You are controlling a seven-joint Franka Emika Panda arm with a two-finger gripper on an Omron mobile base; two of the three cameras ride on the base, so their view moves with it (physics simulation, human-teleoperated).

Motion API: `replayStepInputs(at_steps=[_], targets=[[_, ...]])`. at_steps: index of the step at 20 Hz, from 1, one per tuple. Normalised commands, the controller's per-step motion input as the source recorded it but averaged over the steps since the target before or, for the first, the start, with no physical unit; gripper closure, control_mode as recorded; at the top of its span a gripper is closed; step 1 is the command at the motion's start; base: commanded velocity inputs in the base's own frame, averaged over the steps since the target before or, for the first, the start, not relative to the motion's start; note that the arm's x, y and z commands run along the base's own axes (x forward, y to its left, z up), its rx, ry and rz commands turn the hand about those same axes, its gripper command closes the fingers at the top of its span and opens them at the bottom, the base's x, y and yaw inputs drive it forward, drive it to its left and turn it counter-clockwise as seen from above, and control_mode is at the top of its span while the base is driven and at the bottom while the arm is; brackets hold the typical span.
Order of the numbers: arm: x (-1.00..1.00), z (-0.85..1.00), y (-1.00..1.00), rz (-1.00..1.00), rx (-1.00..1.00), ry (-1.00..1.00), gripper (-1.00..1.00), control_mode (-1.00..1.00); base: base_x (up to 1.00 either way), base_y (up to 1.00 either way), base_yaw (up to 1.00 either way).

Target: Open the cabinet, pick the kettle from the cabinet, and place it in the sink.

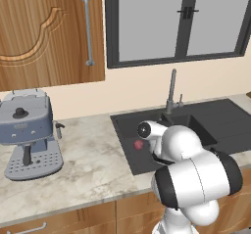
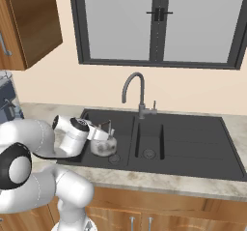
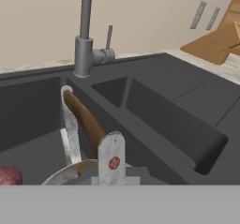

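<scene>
Fingers [image 3: 112, 160] clamped on the arched handle of the kettle [image 2: 103, 145]; in the hand view the kettle's own pale metal bracket sits against the brown handle, the other side partly hidden. Kettle hangs low inside the left basin of the sink [image 2: 193, 143], near the basin's middle; can't tell if its base touches the bottom yet. Faucet [image 2: 137, 94] stands at the sink's back edge, apart from the kettle. A small red thing [image 1: 138, 144] lies in the same basin just beside the kettle.

Risks, as judged:
- Letting go while the kettle hangs tilted or above the floor: it could drop and tip on its side.
- Setting down on the red thing would leave it rocking.
- The divider between the 2 basins is close on the right; a sideways swing could knock the kettle body.
- Pulling out with the handle caught between the pads would drag it.

Espresso machine [image 1: 27, 130] sits on the counter's left end, well apart.
</scene>
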Motion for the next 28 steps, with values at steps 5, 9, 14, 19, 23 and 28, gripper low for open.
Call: replayStepInputs(at_steps=[5,9,14,19,23,28], targets=[[0.16,-0.13,0.00,-0.01,0.00,0.00,1.00,-1.00,0.00,0.00,0.00],[0.10,-0.16,-0.02,0.00,0.00,0.00,1.00,-1.00,0.00,0.00,0.00],[0.05,-0.19,-0.05,0.00,0.00,0.00,1.00,-1.00,0.00,0.00,0.00],[0.11,-0.16,-0.02,0.00,0.00,0.01,1.00,-1.00,0.00,0.00,0.00],[0.17,-0.10,0.00,0.00,0.00,0.00,1.00,-1.00,0.00,0.00,0.00],[0.18,-0.10,0.00,-0.01,0.00,0.00,1.00,-1.00,0.00,0.00,0.00]])
